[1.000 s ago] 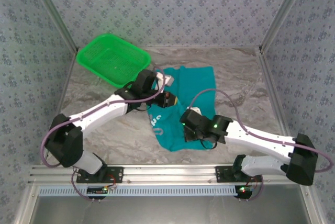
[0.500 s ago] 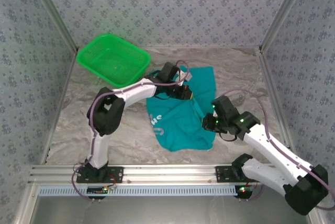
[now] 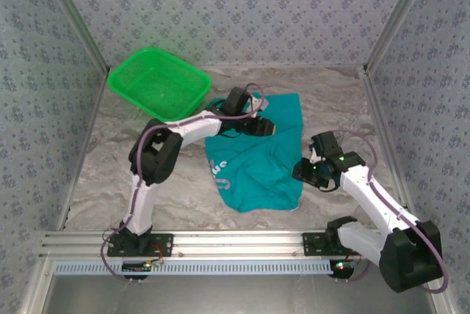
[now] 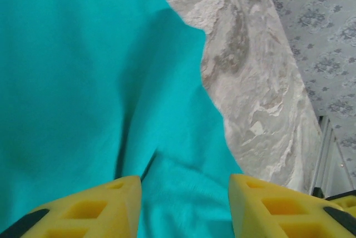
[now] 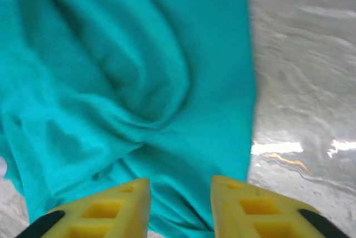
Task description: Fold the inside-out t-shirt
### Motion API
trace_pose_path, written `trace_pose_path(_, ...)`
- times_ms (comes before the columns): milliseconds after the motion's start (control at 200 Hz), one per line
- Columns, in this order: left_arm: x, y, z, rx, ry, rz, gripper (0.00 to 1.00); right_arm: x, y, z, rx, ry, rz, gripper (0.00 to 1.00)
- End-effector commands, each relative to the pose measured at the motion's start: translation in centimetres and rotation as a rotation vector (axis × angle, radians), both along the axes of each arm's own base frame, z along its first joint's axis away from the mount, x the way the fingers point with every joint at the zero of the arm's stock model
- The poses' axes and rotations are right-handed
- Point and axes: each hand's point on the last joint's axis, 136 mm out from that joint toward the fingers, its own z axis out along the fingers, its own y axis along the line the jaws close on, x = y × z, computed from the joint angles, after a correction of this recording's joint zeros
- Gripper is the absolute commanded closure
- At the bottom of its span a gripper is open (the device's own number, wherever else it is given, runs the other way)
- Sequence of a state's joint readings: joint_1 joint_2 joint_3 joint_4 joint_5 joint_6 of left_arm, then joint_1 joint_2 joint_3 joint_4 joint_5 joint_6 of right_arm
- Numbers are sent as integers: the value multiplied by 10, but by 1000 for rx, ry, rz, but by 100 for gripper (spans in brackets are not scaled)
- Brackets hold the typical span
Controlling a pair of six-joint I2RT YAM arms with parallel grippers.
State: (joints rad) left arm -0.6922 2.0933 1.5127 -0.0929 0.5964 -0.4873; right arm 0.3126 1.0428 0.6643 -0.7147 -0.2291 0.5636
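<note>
The teal t-shirt (image 3: 261, 160) lies crumpled in the middle of the marble table, with part of its white lettering showing at its left edge. My left gripper (image 3: 269, 128) hovers over the shirt's upper middle, open, its yellow fingers (image 4: 89, 210) spread above plain teal cloth (image 4: 83, 82). At the shirt's right edge my right gripper (image 3: 299, 172) is also open. In the right wrist view its yellow fingers (image 5: 105, 210) straddle rumpled teal folds (image 5: 139, 71) close to the hem. Neither gripper holds any cloth.
A bright green mesh basket (image 3: 157, 83) sits at the back left of the table. Bare marble table (image 3: 345, 101) lies to the right of the shirt, and patterned walls close in the sides and back.
The left arm has swung right and reached out over the shirt's upper part. The right arm has pulled back rightward, from over the shirt's lower middle to its right edge.
</note>
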Motion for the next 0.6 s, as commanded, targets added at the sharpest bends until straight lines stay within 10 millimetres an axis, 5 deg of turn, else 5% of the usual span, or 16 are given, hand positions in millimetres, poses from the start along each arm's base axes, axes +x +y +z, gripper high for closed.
trace_pose_path(0,6,38,43,41,-152,47,54,13,14,11,-67,-84,164,61)
trace_pose_path(185,-45,85,15,202,-117,15,55,43,28,4,-144,-146,319,60)
trace_pose_path(405,-95,112,-33,361,-96,22,55,57,27,-20,-121,-125,343,61)
trace_pose_path(525,-109,126,-59,400,-43,44,58,53,26,-27,-85,-88,340,69)
trace_pose_path(595,-113,133,-68,418,-32,53,59,52,26,-26,-68,-90,340,84)
